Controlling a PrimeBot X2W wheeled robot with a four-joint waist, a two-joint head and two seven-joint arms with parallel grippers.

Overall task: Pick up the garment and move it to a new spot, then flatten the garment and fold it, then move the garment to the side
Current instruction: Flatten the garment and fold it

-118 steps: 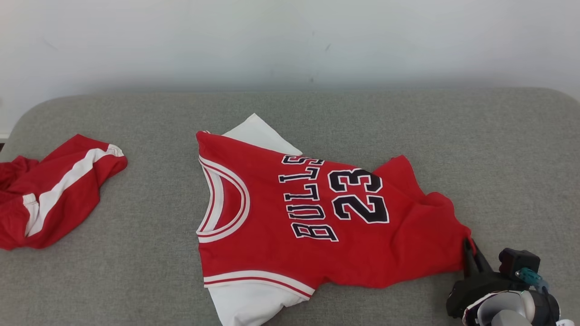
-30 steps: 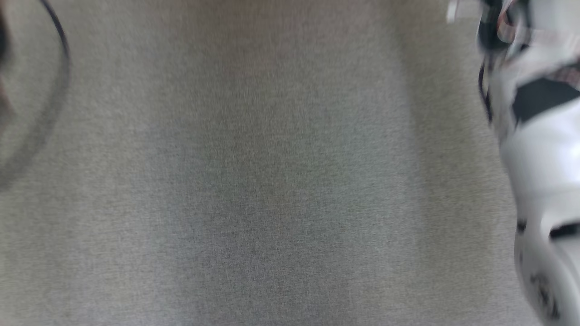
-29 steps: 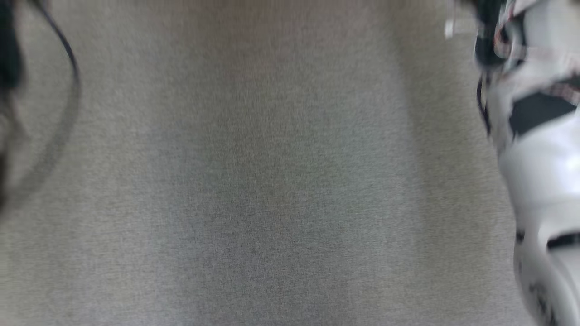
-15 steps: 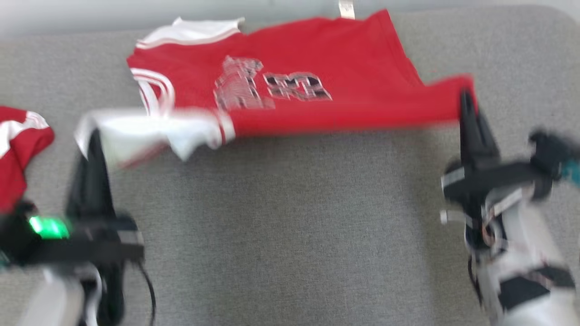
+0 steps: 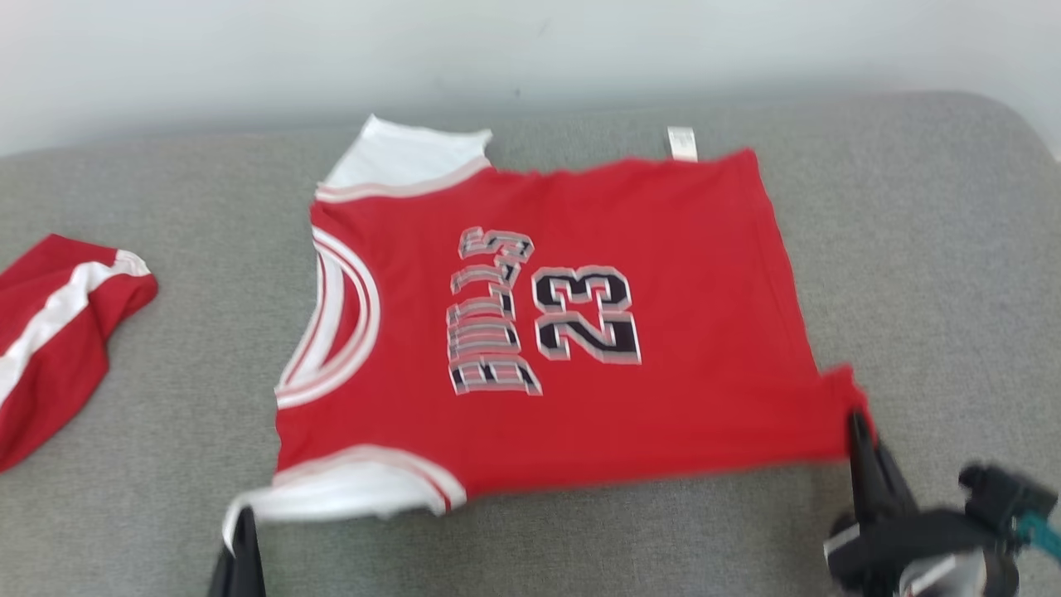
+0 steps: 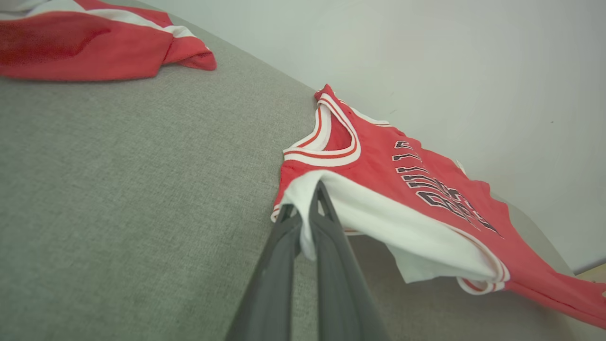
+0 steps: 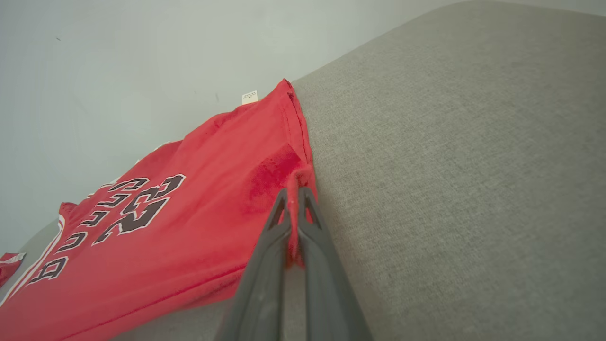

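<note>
The garment is a red jersey with white sleeves and black "BULLS 23" lettering, spread almost flat on the grey cushion with its near edge lifted. My left gripper is shut on the near white sleeve at the lower left of the head view. My right gripper is shut on the jersey's near red hem corner at the lower right. In the left wrist view the jersey hangs a little above the cushion. In the right wrist view the jersey slopes away toward the wall.
A second red garment with a white stripe lies bunched at the left edge of the cushion, also in the left wrist view. A pale wall runs behind the cushion. Bare grey fabric lies to the right of the jersey.
The head camera has swung up and down, so the picture shifted. The jersey, crumpled and skewed earlier, now lies stretched out between both grippers; the left gripper has taken hold of the white sleeve.
</note>
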